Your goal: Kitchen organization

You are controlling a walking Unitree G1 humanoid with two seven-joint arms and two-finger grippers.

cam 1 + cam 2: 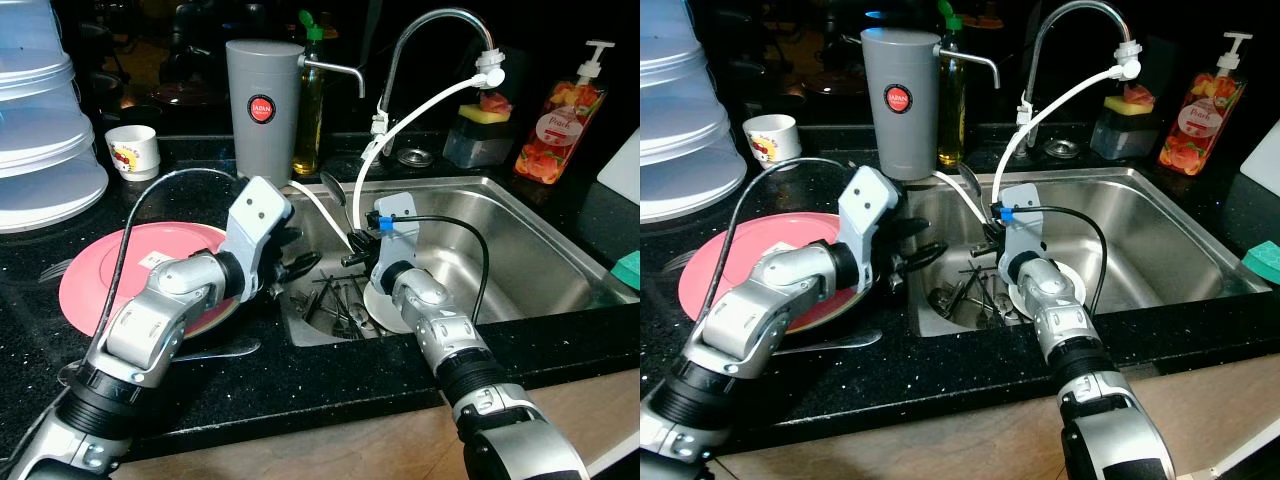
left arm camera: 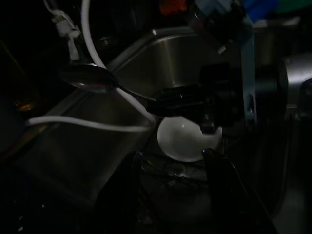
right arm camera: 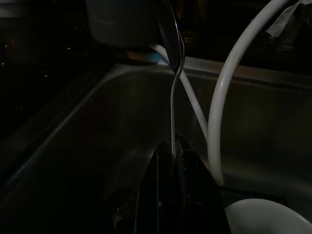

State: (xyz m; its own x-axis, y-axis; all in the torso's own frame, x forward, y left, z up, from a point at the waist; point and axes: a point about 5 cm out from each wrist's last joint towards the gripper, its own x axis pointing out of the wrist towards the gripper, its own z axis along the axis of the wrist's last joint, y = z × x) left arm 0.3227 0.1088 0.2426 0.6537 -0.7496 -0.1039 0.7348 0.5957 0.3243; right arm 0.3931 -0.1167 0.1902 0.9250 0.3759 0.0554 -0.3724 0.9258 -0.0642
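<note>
A metal spoon (image 3: 171, 73) stands up over the left part of the sink (image 1: 540, 250), its handle clamped between the closed fingers of the right gripper (image 3: 174, 156), bowl uppermost beside the white hose (image 1: 400, 120). The left gripper (image 1: 920, 255) hovers nearby with fingers spread, above the cutlery (image 1: 335, 290).

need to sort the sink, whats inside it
Inside the sink: a white plate and dark utensils near the drain. The right pincer holds a spoon above them. Both arms cover part of the bottom.
</note>
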